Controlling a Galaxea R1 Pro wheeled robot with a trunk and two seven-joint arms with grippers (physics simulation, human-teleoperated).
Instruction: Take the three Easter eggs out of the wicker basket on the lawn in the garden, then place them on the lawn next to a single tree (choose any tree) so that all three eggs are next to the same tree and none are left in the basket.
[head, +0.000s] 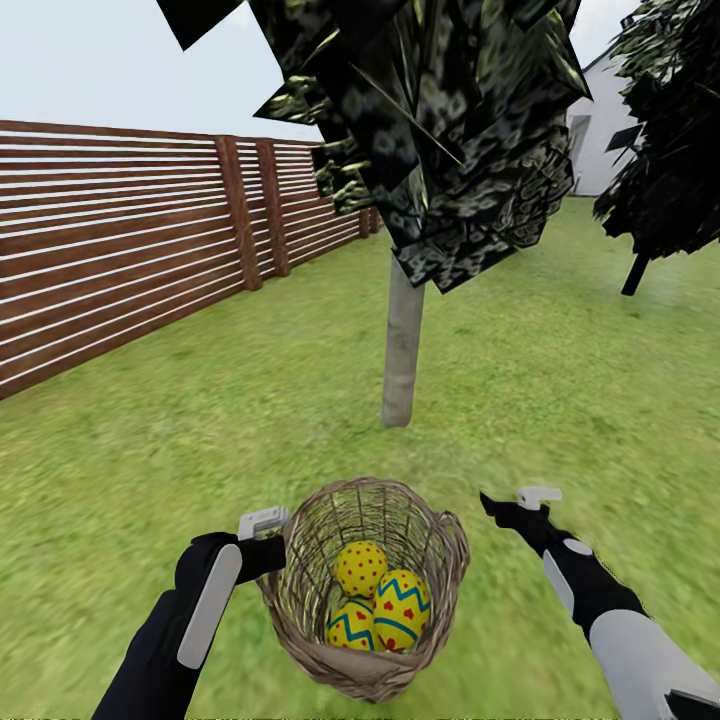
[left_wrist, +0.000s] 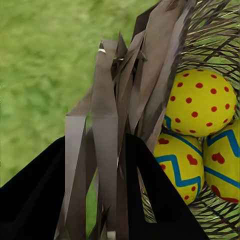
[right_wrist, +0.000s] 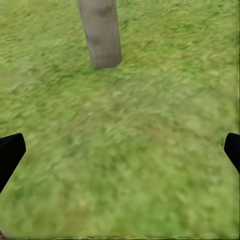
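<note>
Three yellow Easter eggs (head: 378, 598) are marked with blue zigzag bands, red dots and hearts. Brown open weave is noted on the wicker basket (head: 300, 590); mottled green on the lawn (head: 560, 400); grey-beige on the tree (head: 403, 350) trunk.

We find no words, labels, brand marks or numbers to read anywhere in these views. The only markings are painted decoration on the Easter eggs (head: 380, 600): blue zigzag bands with red dots and small red hearts on yellow, none of which form letters or digits. The wicker basket (head: 310, 560) carries no tag or writing.
</note>
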